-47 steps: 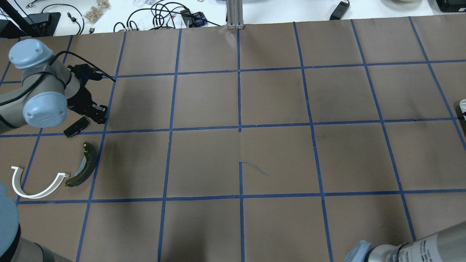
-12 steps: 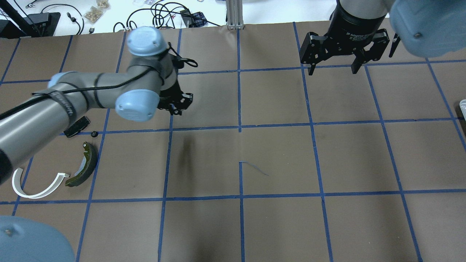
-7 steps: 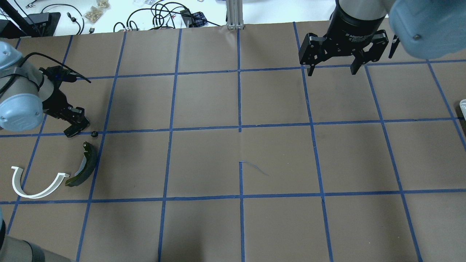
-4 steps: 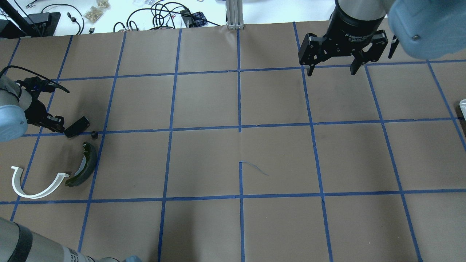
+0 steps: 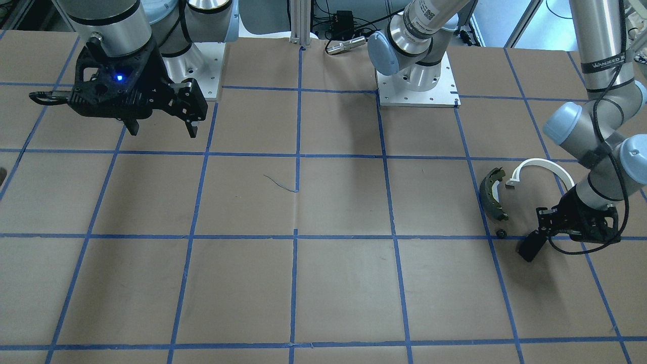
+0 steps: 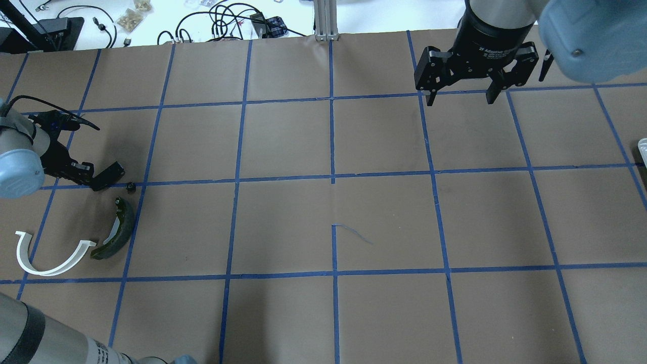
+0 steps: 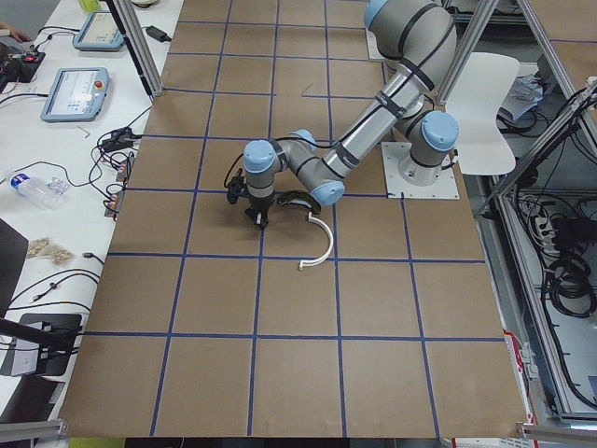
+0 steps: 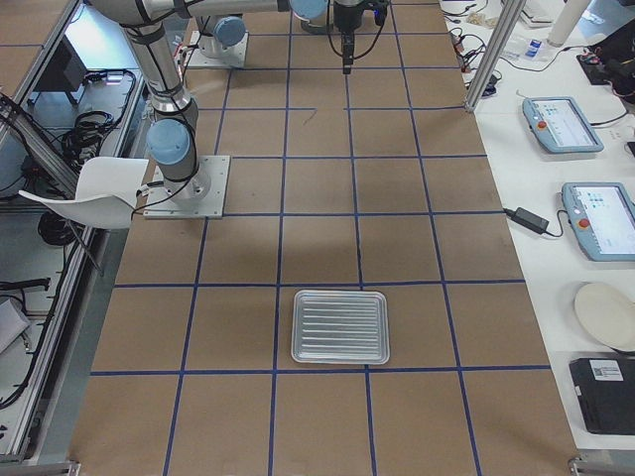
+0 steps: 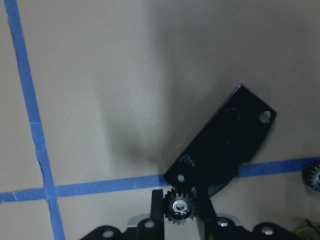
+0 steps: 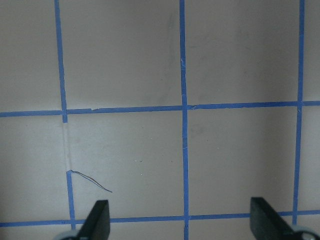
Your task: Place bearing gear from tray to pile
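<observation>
My left gripper point(image 9: 179, 201) is shut on a small black bearing gear point(image 9: 178, 209) with a silver bore. It hovers low at the near end of the pile's flat black plate point(image 9: 222, 145). In the overhead view the left gripper point(image 6: 85, 174) sits just left of that plate point(image 6: 110, 175). A second small gear point(image 6: 130, 186) lies on the paper beside the plate. The olive brake shoe point(image 6: 117, 230) and white half-ring arc point(image 6: 48, 257) lie nearer the robot. The tray point(image 8: 339, 325) shows no parts on it. My right gripper point(image 6: 457, 98) hangs open with nothing between its fingers.
Brown paper with blue tape grid lines covers the table point(image 6: 333, 202). Cables and small boxes point(image 6: 222, 20) lie beyond the far edge. The tray's corner point(image 6: 642, 146) shows at the overhead view's right edge. Tablets and a plate point(image 8: 585, 208) sit on a side bench.
The left arm swung back from mid-table to the pile at the left, then edged slightly right toward the black plate. The right gripper opened and moved up and across the table, then stayed still.
</observation>
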